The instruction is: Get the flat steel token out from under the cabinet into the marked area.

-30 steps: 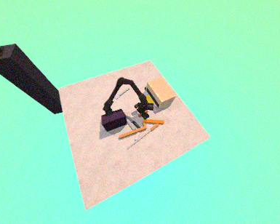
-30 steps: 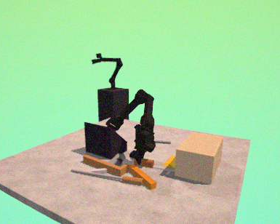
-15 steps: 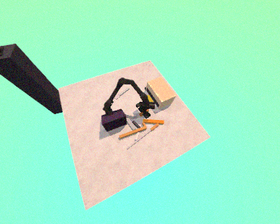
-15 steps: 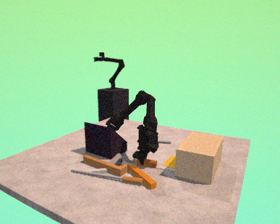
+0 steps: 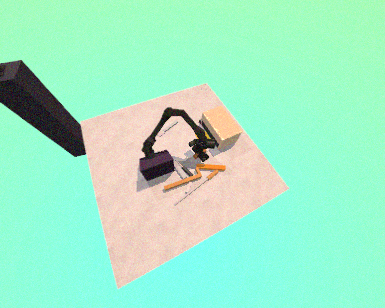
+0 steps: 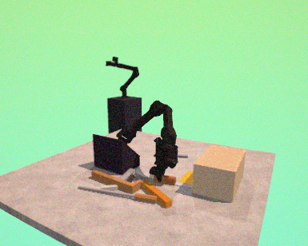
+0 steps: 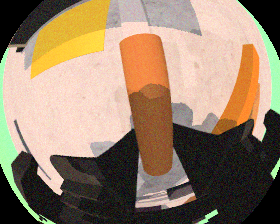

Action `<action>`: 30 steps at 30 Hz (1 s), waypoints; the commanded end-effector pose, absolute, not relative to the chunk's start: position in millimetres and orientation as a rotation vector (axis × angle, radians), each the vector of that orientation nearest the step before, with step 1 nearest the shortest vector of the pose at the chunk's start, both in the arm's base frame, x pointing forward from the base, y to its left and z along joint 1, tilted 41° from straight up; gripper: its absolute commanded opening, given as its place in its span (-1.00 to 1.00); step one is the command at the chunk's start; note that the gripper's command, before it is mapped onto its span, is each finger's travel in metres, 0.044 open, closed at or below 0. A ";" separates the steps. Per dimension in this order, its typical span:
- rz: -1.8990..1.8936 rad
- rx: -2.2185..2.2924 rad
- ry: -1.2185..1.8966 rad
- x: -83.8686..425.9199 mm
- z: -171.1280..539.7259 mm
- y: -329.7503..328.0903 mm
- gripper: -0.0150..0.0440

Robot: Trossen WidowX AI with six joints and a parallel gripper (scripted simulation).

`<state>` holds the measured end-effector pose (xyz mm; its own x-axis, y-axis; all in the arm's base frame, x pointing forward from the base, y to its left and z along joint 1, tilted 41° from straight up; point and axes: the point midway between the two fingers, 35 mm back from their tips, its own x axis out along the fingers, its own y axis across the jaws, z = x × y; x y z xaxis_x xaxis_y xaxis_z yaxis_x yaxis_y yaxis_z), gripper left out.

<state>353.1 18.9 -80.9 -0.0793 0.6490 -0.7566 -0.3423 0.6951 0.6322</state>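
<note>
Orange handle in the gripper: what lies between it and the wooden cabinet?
The yellow patch lies between the handle and the cabinet, as the exterior view shows.
</note>
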 end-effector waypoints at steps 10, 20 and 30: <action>0.835 0.274 1.429 368.1 -78.6 22.8 -0.49; 0.835 0.274 1.429 377.9 -76.7 26.0 -0.49; 0.835 0.274 1.428 387.3 -74.9 29.0 -0.49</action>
<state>382.9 28.4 -75.3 -0.0782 0.6495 -0.7563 -0.3435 0.6946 0.6321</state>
